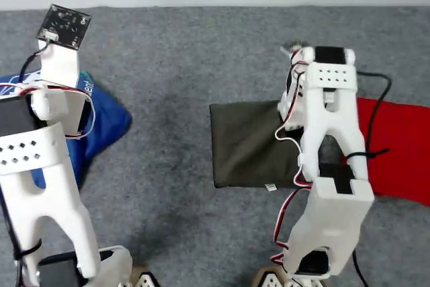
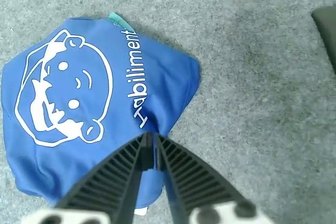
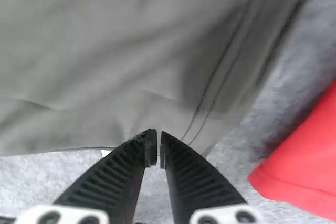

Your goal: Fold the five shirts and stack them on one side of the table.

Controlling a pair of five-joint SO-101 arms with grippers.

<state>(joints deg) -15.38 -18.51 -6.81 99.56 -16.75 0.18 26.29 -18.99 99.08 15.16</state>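
A blue shirt [image 2: 89, 103] with a white cartoon print lies crumpled at the table's left [image 1: 101, 126]. My left gripper [image 2: 153, 142] hangs above its near corner, fingers shut with nothing seen between them. A dark olive shirt [image 1: 248, 142] lies folded flat in the middle. My right gripper [image 3: 155, 140] is low at that shirt's [image 3: 131, 51] hem beside a small white tag [image 3: 105, 153], shut with the fabric creasing at its tips. A red shirt [image 1: 396, 146] lies flat at the right edge, partly under the right arm [image 1: 329, 166].
Grey carpet-like cloth [image 1: 175, 65] covers the table. Open room lies between the blue and olive shirts and along the far side. The red shirt's corner [image 3: 299, 171] lies close beside the olive one.
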